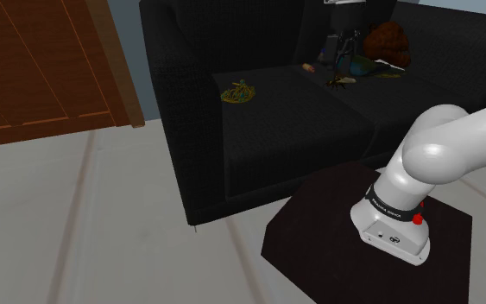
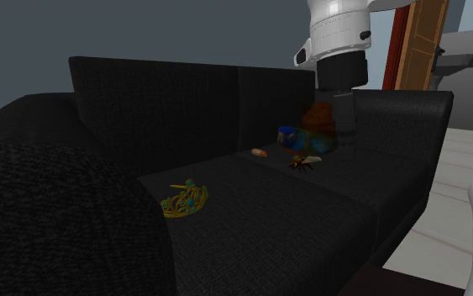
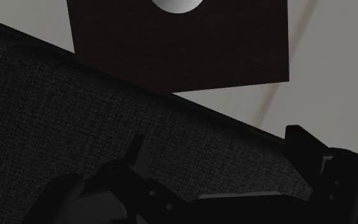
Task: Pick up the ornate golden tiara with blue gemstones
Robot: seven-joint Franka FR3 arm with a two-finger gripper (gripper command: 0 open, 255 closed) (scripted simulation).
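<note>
Shoulder view: found the golden tiara [image 1: 238, 91] lying flat on the black sofa [image 1: 301, 129], on the seat near the armrest [image 1: 176, 78] at that view's left, well apart from a heap of toys [image 1: 366, 53] at the far end. Judged it light, stiff, thin, probably slippery and easily bent; best pinched across the plain band, not the spikes or blue stones.

Second exterior view: saw the tiara [image 2: 184, 200] alone on the near cushion, with the gripper [image 2: 344, 150] hanging near a bee toy [image 2: 304, 161] at the other end. Counted the seat as the only holder: tiara one end, toys the other.

Wrist view: caught the gripper [image 3: 215, 143] with jaws standing wide apart, clasping nothing, over sofa fabric, the dark stand [image 3: 177, 51] beyond.
</note>
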